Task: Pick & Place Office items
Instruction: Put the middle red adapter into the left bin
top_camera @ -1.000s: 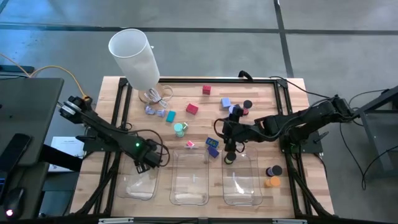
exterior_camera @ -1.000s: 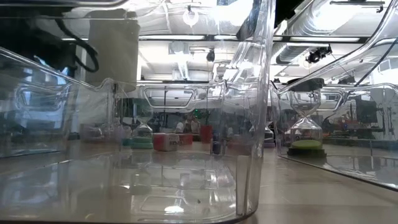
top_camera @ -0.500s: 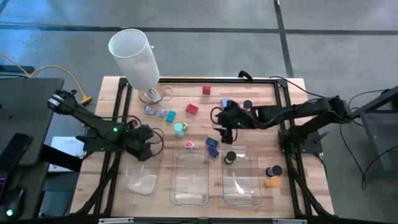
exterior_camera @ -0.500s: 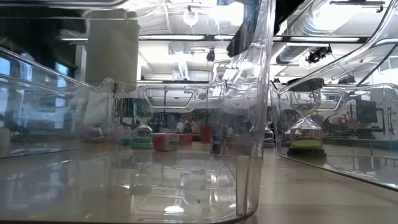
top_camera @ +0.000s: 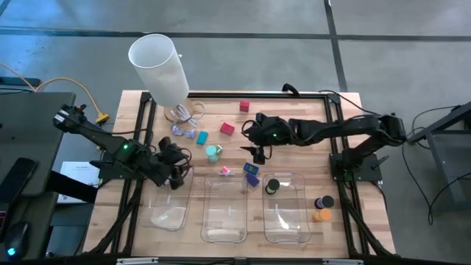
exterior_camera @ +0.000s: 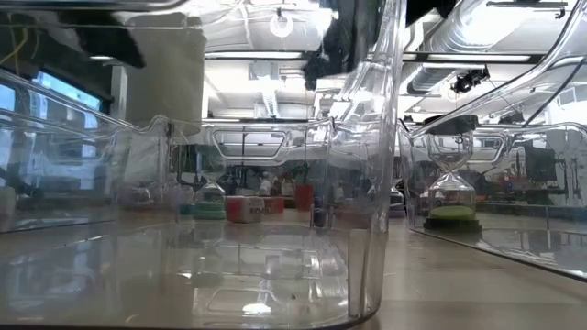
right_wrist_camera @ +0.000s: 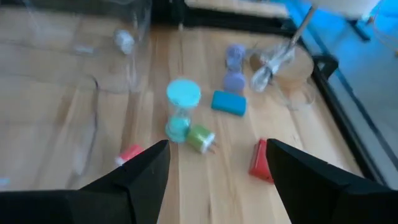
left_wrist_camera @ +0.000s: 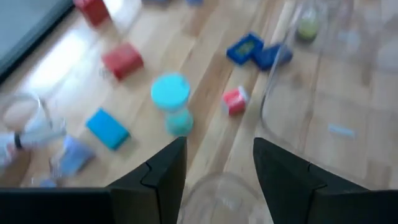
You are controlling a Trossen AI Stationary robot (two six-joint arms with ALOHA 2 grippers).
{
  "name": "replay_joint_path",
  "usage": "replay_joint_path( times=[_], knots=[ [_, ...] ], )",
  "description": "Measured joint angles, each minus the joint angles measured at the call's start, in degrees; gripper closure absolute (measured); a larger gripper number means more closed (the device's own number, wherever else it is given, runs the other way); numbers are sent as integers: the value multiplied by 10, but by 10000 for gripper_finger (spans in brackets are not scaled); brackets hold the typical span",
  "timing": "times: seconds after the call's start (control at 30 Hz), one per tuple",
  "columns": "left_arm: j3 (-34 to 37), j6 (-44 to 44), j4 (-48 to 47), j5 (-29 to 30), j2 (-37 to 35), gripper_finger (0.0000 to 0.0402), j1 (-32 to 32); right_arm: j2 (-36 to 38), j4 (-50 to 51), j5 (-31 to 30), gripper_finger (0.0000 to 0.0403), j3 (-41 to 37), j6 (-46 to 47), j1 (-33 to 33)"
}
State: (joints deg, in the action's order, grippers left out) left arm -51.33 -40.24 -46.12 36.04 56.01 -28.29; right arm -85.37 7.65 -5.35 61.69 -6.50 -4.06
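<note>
Looking down on a wooden table (top_camera: 331, 118), starting at the near edge with three clear trays (top_camera: 224, 213) side by side. Noting one black-topped piece (top_camera: 272, 186) already lying in the right-hand tray, and an orange cap (top_camera: 321, 216) and a black cap (top_camera: 321, 202) sitting on the wood just beside that tray.

Moving further in: hovering just beyond the left tray, the left gripper (top_camera: 178, 166), fingers (left_wrist_camera: 165, 174) spread apart and holding nothing. Hovering beyond the right tray, the right gripper (top_camera: 257, 152), fingers (right_wrist_camera: 146, 177) likewise wide apart and empty.

Lying between the two grippers, a teal spool (top_camera: 213, 152), a pink clip (top_camera: 225, 171) and a pair of blue blocks (top_camera: 252, 174), the blocks almost touching the middle tray's far rim. Further back, scattered: a teal block (top_camera: 202, 137), two red cubes (top_camera: 227, 129), small purple pieces (top_camera: 179, 130). Standing at the far left corner, a tall white cylinder (top_camera: 158, 62).

Judging the step: between picks, with most items waiting outside the trays. Calling next for lowering one open gripper squarely over a single loose piece, probably the teal spool or the pink clip, and closing without nudging its neighbours.
</note>
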Motion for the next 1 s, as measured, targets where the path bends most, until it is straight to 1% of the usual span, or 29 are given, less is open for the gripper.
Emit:
replay_joint_path(
  times=[0.1, 0.17, 0.23, 0.33, 0.4, 0.6, 0.7, 0.87, 0.93, 1.0],
  knots=[
    [0, 37, 39, 33, 0, 224, 0, -26, -37, -5, 147, 4, 2, -5],
    [0, 61, 61, 47, 0, 224, 0, -33, -37, -14, 147, 0, 8, -12],
    [0, 78, 73, 48, 0, 224, 0, -55, -88, -25, 147, 5, 7, -13],
    [0, 92, 79, 48, 4, 224, 0, -78, -99, -29, 147, 0, 7, -23],
    [1, 92, 78, 48, 9, 224, 0, -96, -128, -26, 147, 3, 9, -24],
    [1, 91, 79, 48, 39, 224, 0, -125, -133, -27, 147, 2, 20, -26],
    [1, 91, 82, 48, 57, 224, 0, -137, -151, -27, 147, 3, 41, -26],
    [1, 90, 87, 48, 86, 224, 0, -157, -128, -23, 147, 1, 65, -26],
    [1, 90, 88, 48, 95, 224, 0, -156, -130, -31, 147, 2, 70, -26],
    [1, 90, 92, 48, 103, 224, 0, -155, -130, -55, 147, 2, 79, -26]
  ],
)
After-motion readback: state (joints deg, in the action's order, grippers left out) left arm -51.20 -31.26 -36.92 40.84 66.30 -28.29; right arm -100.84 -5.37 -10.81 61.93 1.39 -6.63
